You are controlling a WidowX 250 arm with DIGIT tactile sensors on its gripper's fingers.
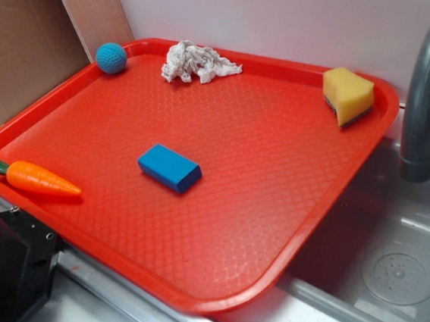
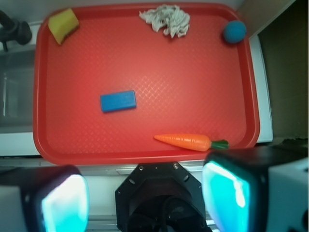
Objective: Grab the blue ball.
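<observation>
The ball (image 1: pixel 111 57) is small, round and teal-blue, with a bumpy knitted look. It sits in a far corner of the red tray (image 1: pixel 229 228), touching the rim or very close to it. In the wrist view the ball (image 2: pixel 234 32) is at the top right, far ahead of the end effector (image 2: pixel 145 193) and off to one side.

The end effector is spread wide. Its two fingers (image 2: pixel 227 191) show at the bottom of the wrist view, well apart, with shiny blue-green pads. Nothing is between them. They hang over the near edge of the tray, not touching any of the things on it.

A carrot (image 2: pixel 186 141) lies closest to the end effector, just inside the near rim, with its green top pointing toward the ball's side. A flat blue block (image 2: pixel 118 101) lies farther ahead, near the middle of the tray. A crumpled white cloth (image 2: pixel 166 19) lies at the far rim, near the ball but apart from it. A yellow sponge (image 2: pixel 63 24) sits in the other far corner, well apart from the ball.

The tray rests partly over a grey sink (image 1: pixel 392 258). A dark tap (image 1: pixel 423 103) stands by the sponge's corner.
</observation>
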